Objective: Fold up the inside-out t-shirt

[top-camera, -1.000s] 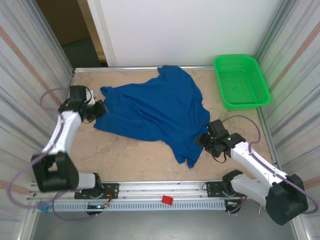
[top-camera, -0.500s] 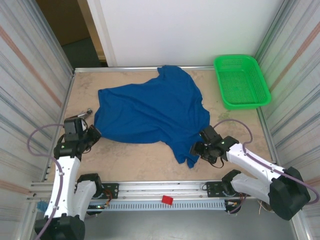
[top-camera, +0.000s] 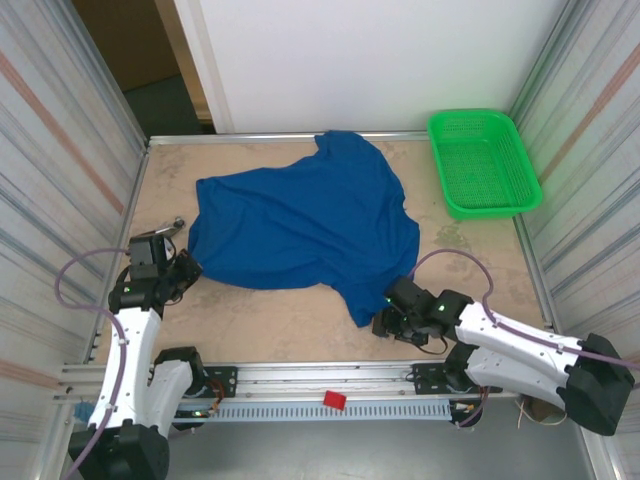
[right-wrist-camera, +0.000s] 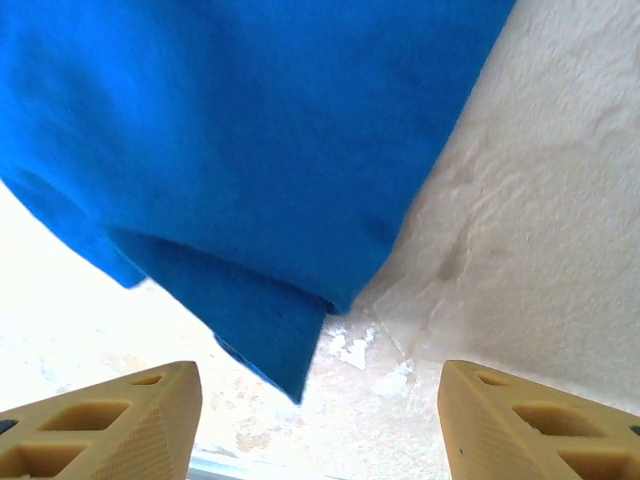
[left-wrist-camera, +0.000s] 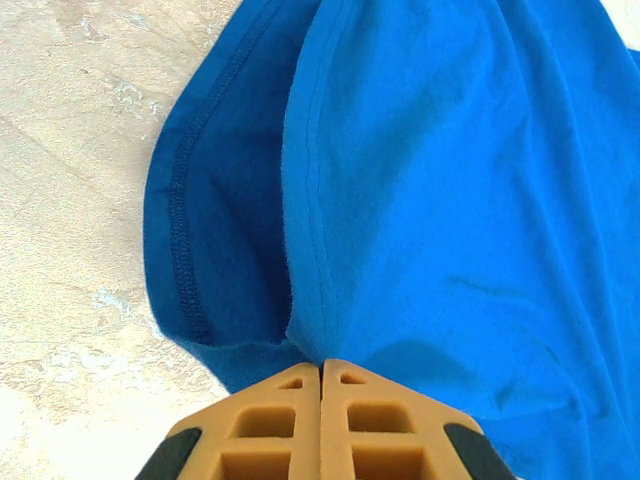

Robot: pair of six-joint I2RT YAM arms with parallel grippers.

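Observation:
The royal-blue t-shirt lies spread and rumpled across the middle of the table, with a narrow tip reaching toward the near edge. My left gripper sits at the shirt's near-left corner, shut on the cloth. In the left wrist view a fold and hem of the t-shirt run into the closed fingertips of that gripper. My right gripper is low by the near tip and open. In the right wrist view the t-shirt ends in a corner just ahead of that gripper, apart from both fingers.
A green mesh basket stands empty at the back right corner. A small red piece sits on the rail below the table's near edge. Corrugated walls close in both sides. Bare tabletop lies between the arms.
My left gripper came toward the near edge and drew the shirt's left side with it, then held still. My right gripper slid left and nearer to the shirt's tip, its jaws narrowing slightly.

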